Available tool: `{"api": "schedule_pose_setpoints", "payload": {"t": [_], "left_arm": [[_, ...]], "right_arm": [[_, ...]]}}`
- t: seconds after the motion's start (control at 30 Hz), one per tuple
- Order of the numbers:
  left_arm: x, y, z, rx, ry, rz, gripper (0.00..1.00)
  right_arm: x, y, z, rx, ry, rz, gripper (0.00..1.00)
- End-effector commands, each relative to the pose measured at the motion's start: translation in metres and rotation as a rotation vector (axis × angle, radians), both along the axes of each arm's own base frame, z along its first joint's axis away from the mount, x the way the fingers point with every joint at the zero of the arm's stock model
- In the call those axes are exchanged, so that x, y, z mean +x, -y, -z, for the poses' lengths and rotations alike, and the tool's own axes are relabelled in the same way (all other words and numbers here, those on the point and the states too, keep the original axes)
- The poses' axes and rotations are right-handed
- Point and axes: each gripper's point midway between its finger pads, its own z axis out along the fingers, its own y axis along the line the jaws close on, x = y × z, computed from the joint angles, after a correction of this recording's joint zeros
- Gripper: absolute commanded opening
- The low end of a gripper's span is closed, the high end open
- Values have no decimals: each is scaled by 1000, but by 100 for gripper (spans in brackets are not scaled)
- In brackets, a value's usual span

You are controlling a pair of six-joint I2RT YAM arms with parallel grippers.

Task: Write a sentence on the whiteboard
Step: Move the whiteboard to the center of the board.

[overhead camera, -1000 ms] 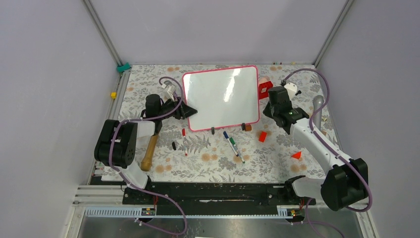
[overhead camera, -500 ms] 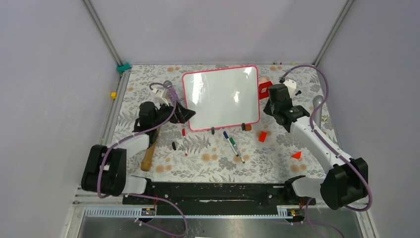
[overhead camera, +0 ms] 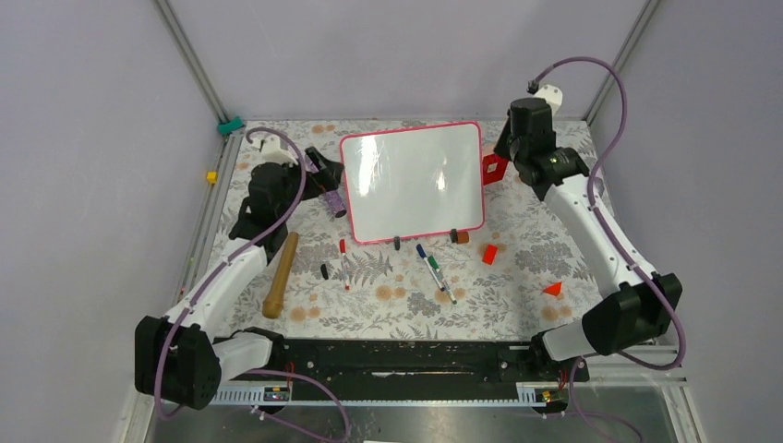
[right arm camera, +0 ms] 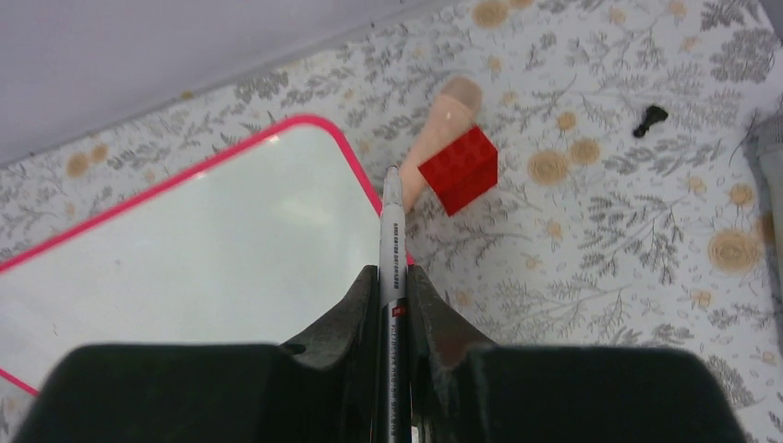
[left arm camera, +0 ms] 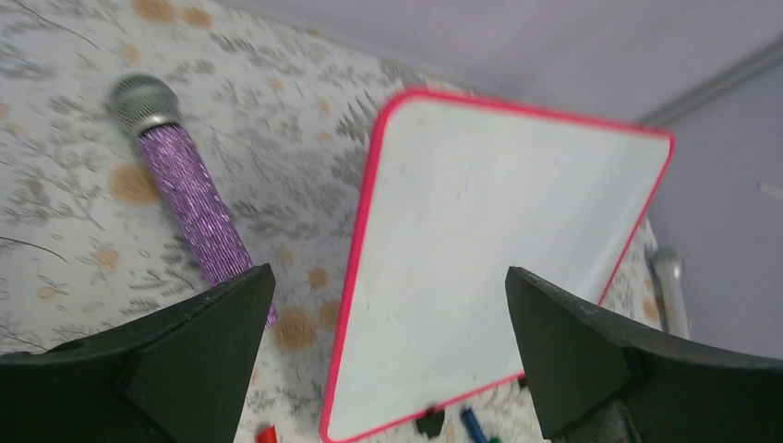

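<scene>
Right gripper is clamped on a white-barrelled marker. The barrel runs forward between the fingers, so we judge it's carried ready to write. We can't tell if the far end is tip or cap. It hangs near the far right corner of the whiteboard, apart from it.

Left gripper has its fingers wide apart and holds nothing. It sits just beside the board's left edge, raised clear of the board.

Nearest on the surface, loose markers lie just in front of the board's near edge, likely spares. The board sits mid-surface between both arms, pink-red frame, face blank. We see no sentence, so we judge writing not yet begun. Flat or propped, we can't tell.

A purple microphone lies beside the left edge. Farthest, a red block sits just past the right corner.
</scene>
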Motion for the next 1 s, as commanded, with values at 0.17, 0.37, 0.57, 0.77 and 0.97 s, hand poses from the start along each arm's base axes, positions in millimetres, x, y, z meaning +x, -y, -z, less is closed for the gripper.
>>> {"api": "schedule_pose_setpoints", "payload": {"t": [0.17,0.37,0.57,0.77,0.97], "left_arm": [[48,-33,-64,-57,71,-206,99],[89,-5,-62,-41,-79,-107,92],[108,-3,-46,-16,-120,-110,91],[120,10,-25,4,-170,-42,89],[131,14,-8,42,-214,-15,87]], "right_arm": [[55,-4,-39,29,12,-43,0],[90,-20,-33,62,-42,-82,0],[122,-30,-27,101,-70,-98,0],[146,-45,-3,142,-116,-139,0],[163,-50,15,125,-114,-167,0]]}}
